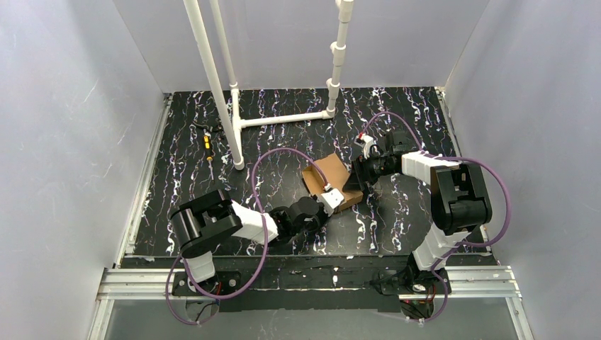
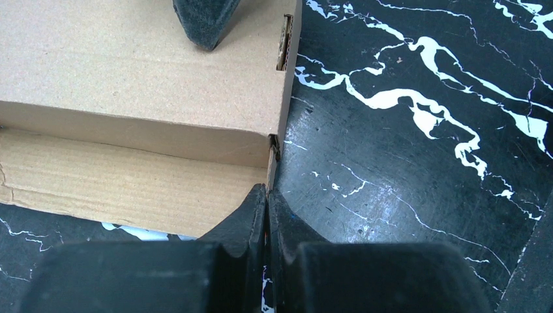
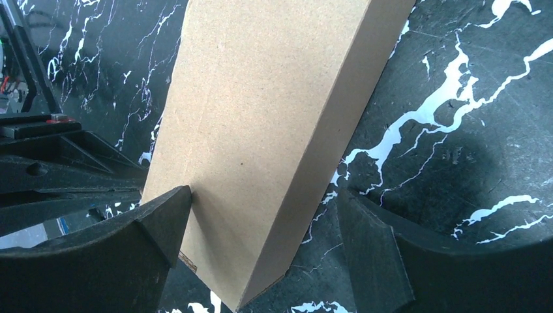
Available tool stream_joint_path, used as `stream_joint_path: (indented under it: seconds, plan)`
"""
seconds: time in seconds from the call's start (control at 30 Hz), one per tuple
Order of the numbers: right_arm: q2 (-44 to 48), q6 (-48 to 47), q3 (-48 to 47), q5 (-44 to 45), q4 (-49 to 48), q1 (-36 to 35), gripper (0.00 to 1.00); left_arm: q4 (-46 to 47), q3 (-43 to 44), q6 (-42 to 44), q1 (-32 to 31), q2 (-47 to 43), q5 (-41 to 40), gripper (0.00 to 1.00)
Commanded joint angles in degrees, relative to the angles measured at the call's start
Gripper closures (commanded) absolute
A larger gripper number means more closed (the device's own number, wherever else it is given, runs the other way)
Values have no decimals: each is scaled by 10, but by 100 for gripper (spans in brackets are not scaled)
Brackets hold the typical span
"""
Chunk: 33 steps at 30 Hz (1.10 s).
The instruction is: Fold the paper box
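The brown cardboard box (image 1: 329, 172) is braced by the pressed-together left gripper (image 2: 267, 193) and straddled by the spread right gripper (image 3: 264, 195), likely for squeezing.

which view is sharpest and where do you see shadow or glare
top external: even, soft light, no harsh glare, the paper box small but clear; left wrist: cardboard grain crisp, the left gripper near the lens and soft, faint sheen on the table; right wrist: box face sharp, the right gripper slightly blurred, a dark shadow patch on the table to the right
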<state>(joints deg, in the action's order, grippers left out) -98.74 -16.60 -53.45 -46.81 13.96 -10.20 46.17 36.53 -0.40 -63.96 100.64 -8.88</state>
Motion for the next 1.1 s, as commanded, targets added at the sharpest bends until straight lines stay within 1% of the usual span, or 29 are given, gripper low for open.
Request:
stream_joint_path:
  seconds: [0.0, 0.23, 0.63, 0.73, 0.83, 0.9, 1.07]
  plan:
    - [-10, -14, -10, 3, 14, -2, 11, -48, 36, -12, 3, -24, 4, 100]
    - [-8, -17, -10, -5, 17, -6, 12, -91, 81, -11, 3, -18, 12, 100]
    - [-7, -19, -11, 3, 19, -12, 13, -188, 156, -25, 7, -14, -13, 100]
    - [-8, -19, -13, 5, 19, -12, 12, -207, 160, -48, 11, -26, -14, 93]
    - [-8, -18, -14, 10, 20, -11, 12, -226, 158, -78, 17, -51, -6, 82]
    - [-9, -18, -15, 13, 20, -11, 12, -236, 153, -99, 23, -70, 13, 76]
    - [-9, -18, -13, 16, 20, -12, 12, -259, 127, -136, 39, -137, 37, 67]
